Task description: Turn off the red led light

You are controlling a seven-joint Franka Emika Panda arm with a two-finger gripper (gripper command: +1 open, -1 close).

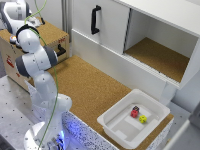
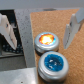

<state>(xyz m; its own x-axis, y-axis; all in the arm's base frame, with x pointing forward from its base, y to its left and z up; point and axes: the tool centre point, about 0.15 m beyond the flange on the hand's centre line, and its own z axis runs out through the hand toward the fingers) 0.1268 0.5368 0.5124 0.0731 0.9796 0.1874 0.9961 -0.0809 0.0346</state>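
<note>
My pincer hangs wide open, holding nothing, so the fingers straddle the glowing red round push-light button on the cork board, right beside the blue round button. Lined up for pressing, I reckon.

The white arm stands beside a white tray (holding red and yellow blocks).

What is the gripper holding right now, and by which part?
Nothing. The gripper is open, its fingers apart above the lit red led light, with the blue light next to it.
</note>
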